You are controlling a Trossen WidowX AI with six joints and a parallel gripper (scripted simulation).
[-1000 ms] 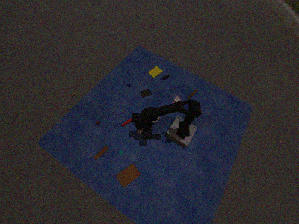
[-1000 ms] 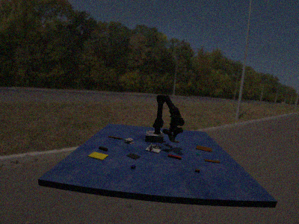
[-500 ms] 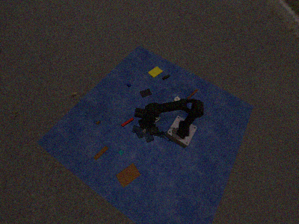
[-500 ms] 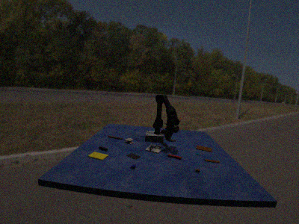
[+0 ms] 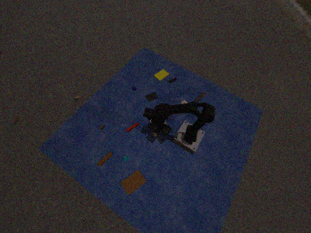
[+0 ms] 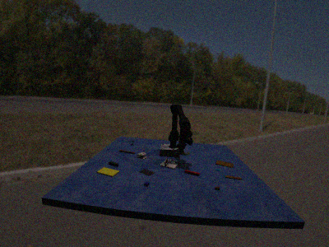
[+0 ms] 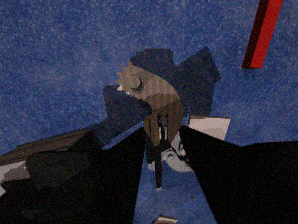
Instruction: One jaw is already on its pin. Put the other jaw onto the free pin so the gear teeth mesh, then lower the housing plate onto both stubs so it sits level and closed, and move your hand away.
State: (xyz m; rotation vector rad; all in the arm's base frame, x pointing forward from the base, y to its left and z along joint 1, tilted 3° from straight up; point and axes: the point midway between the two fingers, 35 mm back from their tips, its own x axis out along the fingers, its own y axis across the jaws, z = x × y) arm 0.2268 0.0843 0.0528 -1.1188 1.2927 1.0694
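My gripper (image 7: 162, 130) is shut on a tan-brown jaw (image 7: 156, 94). The jaw's curved body sticks out beyond the fingertips, with its toothed, round end at the upper left in the wrist view, over blue mat and shadow. A pale base plate (image 7: 212, 128) (image 6: 165, 165) lies to the right of the fingertips in the wrist view, largely hidden by the finger. A pale grey rounded part (image 7: 179, 164) shows between the fingers; it looks like the other jaw, but its pin is hidden. I cannot tell which loose piece is the housing plate. The free pin is not clearly visible.
A red bar (image 5: 132, 127) (image 6: 192, 172) (image 7: 262, 35) lies near the gripper. The robot stands on a white-topped block (image 5: 197, 141). A dark plate (image 5: 152, 96), yellow plate (image 5: 162, 74), orange plate (image 5: 133, 182), orange bar (image 5: 105, 158) and small pale part (image 6: 141, 156) lie around the mat.
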